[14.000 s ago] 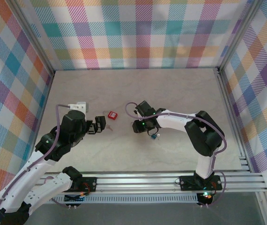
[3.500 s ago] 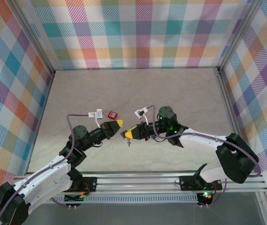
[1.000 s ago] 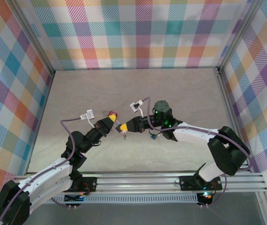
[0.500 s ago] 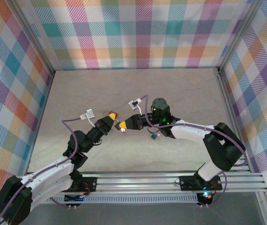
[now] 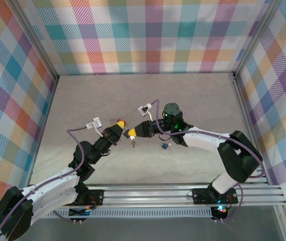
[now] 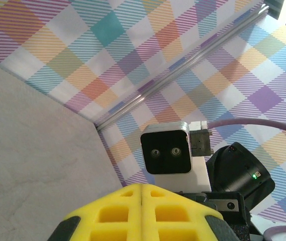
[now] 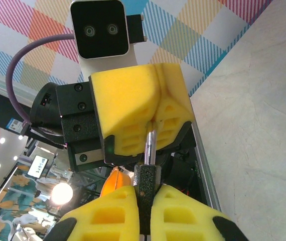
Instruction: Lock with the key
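1. Right gripper, nearest in its own wrist view: clenched on a slim black piece. Here you see a black padlock's shackle, a silver shaft running from that piece to the seam of the left gripper.
2. Left gripper: clenched. Whether it pinches the shackle's tip, you cannot tell. Its own view gives you yellow pads pressed together, with the right wrist camera facing them.
3. From above: both gripper tips sit close together over mid-bench. A blue padlock lies beside the right arm, and a red padlock just behind the left tip.
4. Beyond: open bench up to the plaid walls.
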Robot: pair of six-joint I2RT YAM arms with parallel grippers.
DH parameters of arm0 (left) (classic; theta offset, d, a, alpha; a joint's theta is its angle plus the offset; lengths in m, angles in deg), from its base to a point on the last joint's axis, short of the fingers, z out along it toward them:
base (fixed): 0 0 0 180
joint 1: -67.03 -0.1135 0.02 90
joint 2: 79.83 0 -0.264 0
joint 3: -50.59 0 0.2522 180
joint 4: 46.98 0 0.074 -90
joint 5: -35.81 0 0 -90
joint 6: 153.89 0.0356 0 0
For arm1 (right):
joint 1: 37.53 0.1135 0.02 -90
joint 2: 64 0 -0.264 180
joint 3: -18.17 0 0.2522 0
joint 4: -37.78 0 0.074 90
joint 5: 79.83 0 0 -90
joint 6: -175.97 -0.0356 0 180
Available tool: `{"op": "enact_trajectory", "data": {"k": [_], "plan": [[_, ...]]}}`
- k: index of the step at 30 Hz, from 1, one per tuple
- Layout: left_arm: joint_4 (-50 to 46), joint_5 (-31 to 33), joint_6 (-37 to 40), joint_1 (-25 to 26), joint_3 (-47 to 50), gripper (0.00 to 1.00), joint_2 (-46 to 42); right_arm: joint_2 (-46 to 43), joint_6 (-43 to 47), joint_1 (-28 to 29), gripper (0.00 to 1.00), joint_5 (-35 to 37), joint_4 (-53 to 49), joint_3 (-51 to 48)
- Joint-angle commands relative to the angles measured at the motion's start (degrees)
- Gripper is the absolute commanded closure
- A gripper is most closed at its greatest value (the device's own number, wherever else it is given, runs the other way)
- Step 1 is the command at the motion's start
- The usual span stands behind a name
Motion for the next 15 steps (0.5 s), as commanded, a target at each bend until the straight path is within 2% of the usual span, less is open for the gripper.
{"op": "enact_trajectory", "data": {"k": [1, 15], "plan": [[-5.12, -12.8, 1.16, 5.82, 0.62, 1.0, 2.22, 0.13, 0.67, -0.42, 1.0, 9.9, 9.6, 6.3], [-13.28, -9.73, 4.56, 6.2, -1.28, 1.0, -2.22, -0.72, 1.05, -0.85, 1.0, 8.87, 9.35, 4.28]]}}
